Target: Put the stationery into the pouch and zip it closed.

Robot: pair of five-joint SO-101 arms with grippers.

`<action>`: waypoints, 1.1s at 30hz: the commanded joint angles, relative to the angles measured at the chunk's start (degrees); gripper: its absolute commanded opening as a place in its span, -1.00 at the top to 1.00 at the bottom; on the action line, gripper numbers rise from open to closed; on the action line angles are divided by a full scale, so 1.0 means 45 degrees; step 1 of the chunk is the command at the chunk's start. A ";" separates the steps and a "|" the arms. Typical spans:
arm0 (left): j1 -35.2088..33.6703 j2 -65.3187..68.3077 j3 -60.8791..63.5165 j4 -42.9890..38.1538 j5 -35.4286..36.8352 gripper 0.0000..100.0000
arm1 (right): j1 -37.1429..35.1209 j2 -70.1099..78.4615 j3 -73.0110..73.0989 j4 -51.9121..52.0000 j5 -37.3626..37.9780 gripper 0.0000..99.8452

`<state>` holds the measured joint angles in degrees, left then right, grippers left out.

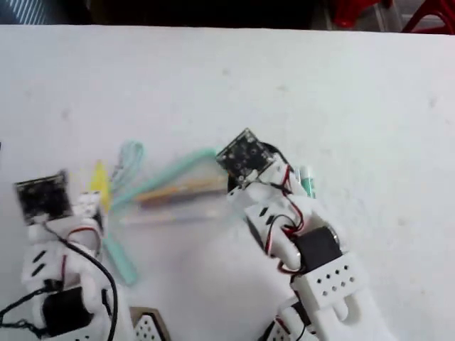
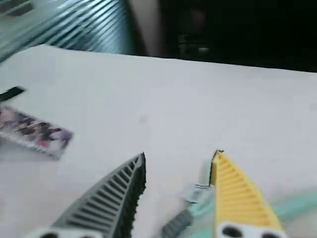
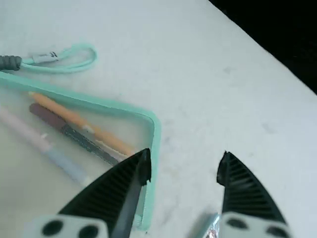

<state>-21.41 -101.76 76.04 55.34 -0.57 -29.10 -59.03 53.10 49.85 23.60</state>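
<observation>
A clear pouch (image 1: 170, 195) with a teal rim lies flat on the white table between the two arms. Inside it I see an orange pencil (image 3: 81, 123), a dark pen (image 3: 74, 133) and a pale pen (image 3: 47, 148). Its teal loop (image 3: 64, 59) and grey zip pull (image 2: 176, 225) are at the end near the left arm. My left gripper (image 2: 181, 156) stands open, low over the pull and its white tag (image 2: 195, 193). At the pouch's other end, my right gripper (image 3: 185, 154) is open above the corner (image 3: 151, 124), holding nothing.
A flat printed rectangular item (image 2: 34, 134) and a small black thing (image 2: 12, 92) lie on the table beyond the left gripper. A small shiny teal object (image 1: 307, 181) sits beside the right arm (image 1: 284, 220). The table's far edge (image 1: 227, 27) meets a dark background.
</observation>
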 commanded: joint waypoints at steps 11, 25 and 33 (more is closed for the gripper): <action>-0.5773 0.0127 0.2696 0.0098 -0.2520 0.54 | -0.3741 0.5792 -0.6369 0.1573 0.0625 0.58; -0.8391 0.0068 0.4630 -0.0371 -0.6134 0.54 | -0.5109 1.7436 -1.8852 0.6105 -0.4396 0.45; -0.9348 0.0049 0.4630 -0.0039 -1.0354 0.54 | -0.6203 2.2730 -2.5338 0.7414 -0.9729 0.55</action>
<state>-60.79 -100.88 97.23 55.08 -39.96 -54.95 35.82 -45.19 80.62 -9.89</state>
